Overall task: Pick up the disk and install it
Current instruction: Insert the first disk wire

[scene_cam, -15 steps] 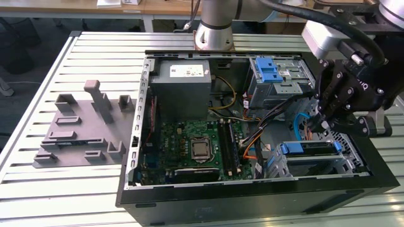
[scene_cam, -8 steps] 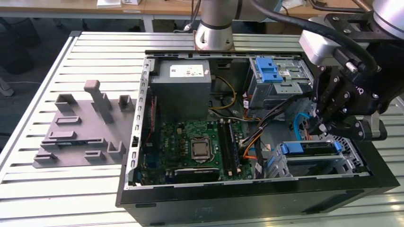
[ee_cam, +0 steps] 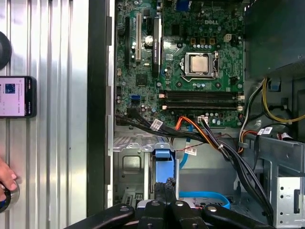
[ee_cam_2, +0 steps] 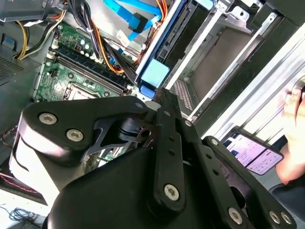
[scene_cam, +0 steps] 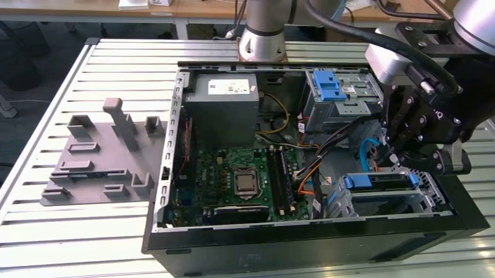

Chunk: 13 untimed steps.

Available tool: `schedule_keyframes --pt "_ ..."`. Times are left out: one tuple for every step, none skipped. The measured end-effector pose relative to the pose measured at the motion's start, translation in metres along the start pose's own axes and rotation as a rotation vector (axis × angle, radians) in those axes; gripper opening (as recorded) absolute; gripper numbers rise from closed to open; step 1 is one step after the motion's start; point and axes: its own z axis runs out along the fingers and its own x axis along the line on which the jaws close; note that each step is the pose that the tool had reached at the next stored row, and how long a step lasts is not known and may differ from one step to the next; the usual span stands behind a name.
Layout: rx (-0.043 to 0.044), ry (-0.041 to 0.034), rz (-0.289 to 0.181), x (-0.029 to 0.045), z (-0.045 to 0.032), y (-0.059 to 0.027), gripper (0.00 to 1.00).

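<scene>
At four o'clock inside the open computer case, exterior view: one disk, dark-faced, blue frame and tab, seated in a metal bay. Right above it, one end effector, drawn shut, clasping nothing visible. Crowded at its nine o'clock by orange and black cables. One grey holder on the surface, at nine o'clock of the case. One phone, one hand, first wrist view.

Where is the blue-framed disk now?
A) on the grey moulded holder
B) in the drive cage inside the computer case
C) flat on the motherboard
B: in the exterior view the disk sits in the metal drive cage at the case's corner, the gripper close above it.
</scene>
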Motion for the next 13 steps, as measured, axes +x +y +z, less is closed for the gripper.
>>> schedule_keyframes --pt "0.0000 0.0000 0.000 0.0000 0.0002 -0.0012 0.11" --pt "0.0000 0.0001 0.000 -0.0002 0.0003 -0.0028 0.11" --pt "0.0000 0.0000 0.000 -0.0005 0.0005 -0.0049 0.11" --pt "0.0000 0.0001 0.000 -0.0008 0.0005 -0.0070 0.11" --pt "0.0000 -0.0001 0.000 -0.0011 0.0007 -0.0089 0.11" --pt "0.0000 -0.0004 0.000 -0.0015 0.0010 -0.0109 0.11" --pt "0.0000 -0.0004 0.000 -0.0020 0.0011 -0.0130 0.11" --pt "0.0000 -0.0001 0.000 -0.0024 0.0010 -0.0145 0.11" --pt "0.0000 0.0000 0.000 -0.0033 0.0011 -0.0147 0.11" --pt "0.0000 -0.0002 0.000 -0.0036 0.0012 -0.0152 0.11" --pt "0.0000 -0.0001 0.000 -0.0041 0.0013 -0.0162 0.11" --pt "0.0000 -0.0002 0.000 -0.0046 0.0014 -0.0175 0.11" --pt "0.0000 -0.0001 0.000 -0.0052 0.0015 -0.0189 0.11"
